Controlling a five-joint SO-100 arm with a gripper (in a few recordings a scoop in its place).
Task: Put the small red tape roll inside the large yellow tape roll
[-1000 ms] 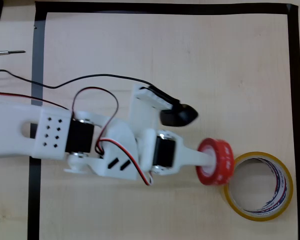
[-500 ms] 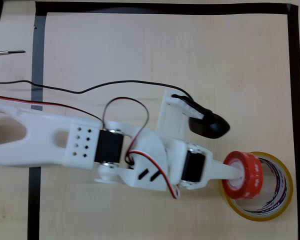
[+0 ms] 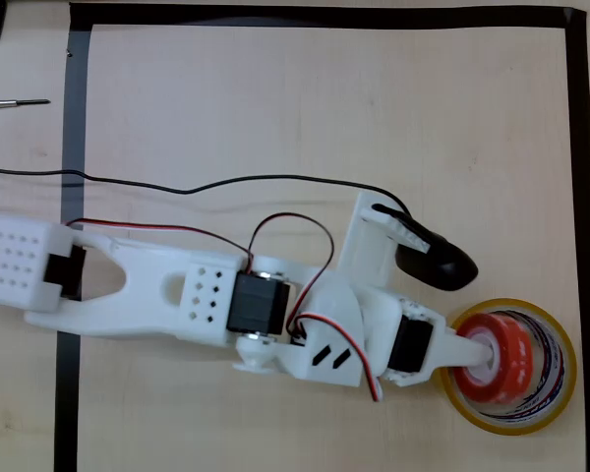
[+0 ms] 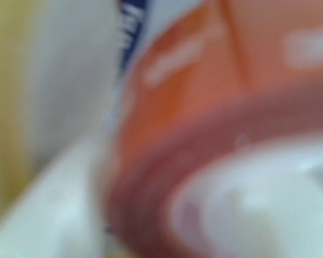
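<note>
In the overhead view the small red tape roll is held over the opening of the large yellow tape roll, which lies flat at the lower right of the table. My gripper is shut on the red roll, one white finger reaching into its core. The red roll stands on edge, tilted, its rim within the yellow ring's inner wall. Whether it touches the table cannot be told. The wrist view is a close blur of the red tape roll with the yellow roll's wall at the left.
Black tape frames the work area on the wooden table. A black cable trails across the table above the white arm. A thin metal tool lies outside the frame at the upper left.
The arm has stretched to the right, carrying the red roll from beside the yellow ring's left rim to over its opening and lower into it.
</note>
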